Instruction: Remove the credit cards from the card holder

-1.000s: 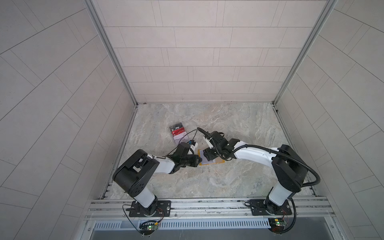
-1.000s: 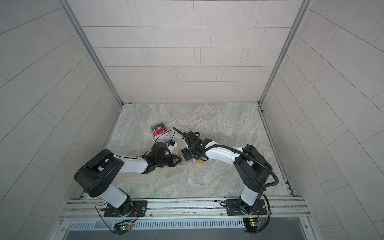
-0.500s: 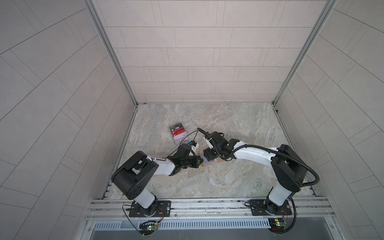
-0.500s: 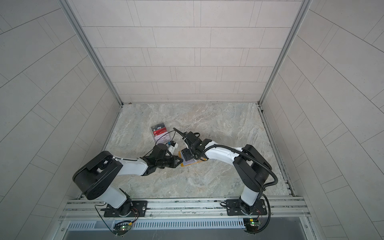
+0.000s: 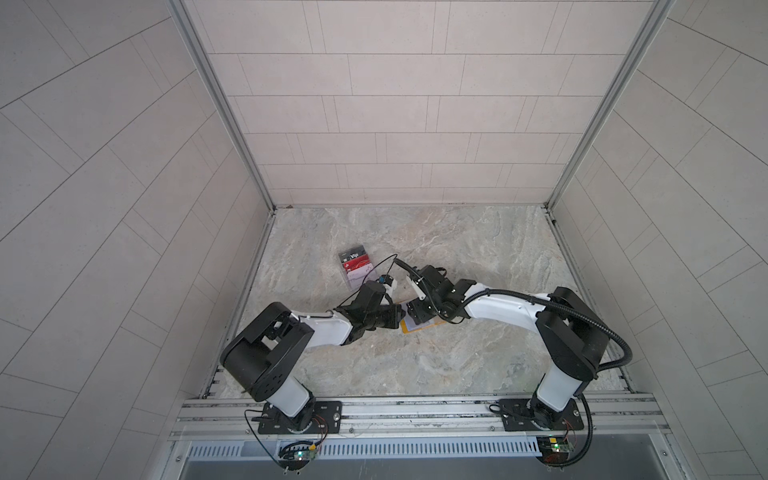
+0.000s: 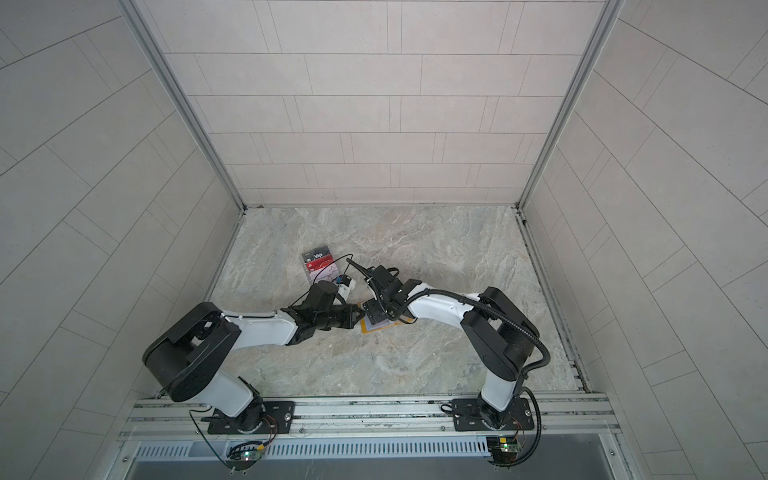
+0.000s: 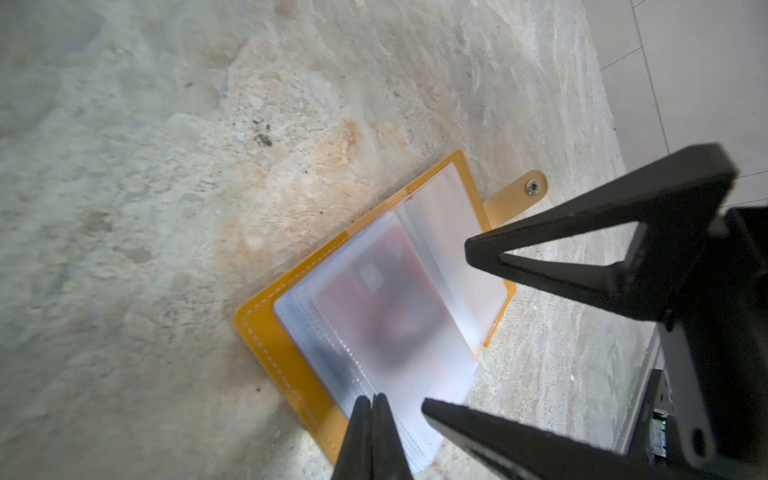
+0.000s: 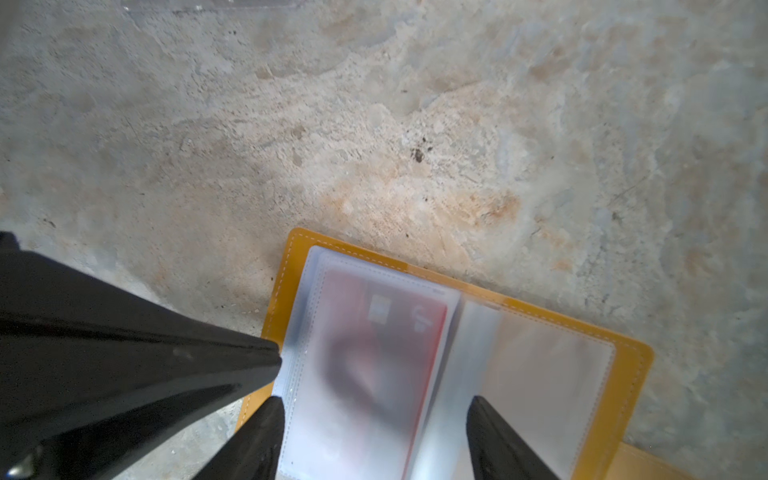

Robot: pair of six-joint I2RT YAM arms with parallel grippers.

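1. The card holder [image 5: 415, 327] lies open on the table [image 5: 415, 374], near its middle and between the two arms. The yellow cover is flat, the snap tab [image 7: 534, 187] sticks out to one side, and the clear sleeves [image 7: 449, 232] fan up from the spine
2. One red credit card [image 8: 386, 332] sits inside the raised sleeve, its print blurred by the plastic. We cannot tell whether the lower pages hold more
3. The left gripper [image 7: 372, 401] has its jaws together, tips touching the outer edge of the sleeve stack. We cannot tell whether a page is nipped between them
4. The right gripper [image 8: 374, 399] has its jaws apart, one finger on each side of the raised sleeve and not closed on it
5. Handling, our judgement: the card is light, thin, stiff and slick, so a shallow pinch may slip. The sleeve is soft and floppy and probably clings to the card face. The holder is light and likely to slide or lift unless pinned
6. Where to hold, our judgement: pinch the card's edge at the sleeve's open end and pull along the sleeve's plane, with the other gripper pressing the sleeve edge or cover down. The frames do not show which edge is open
7. Risk: if sleeve and card are clamped together, the pull would drag the whole holder
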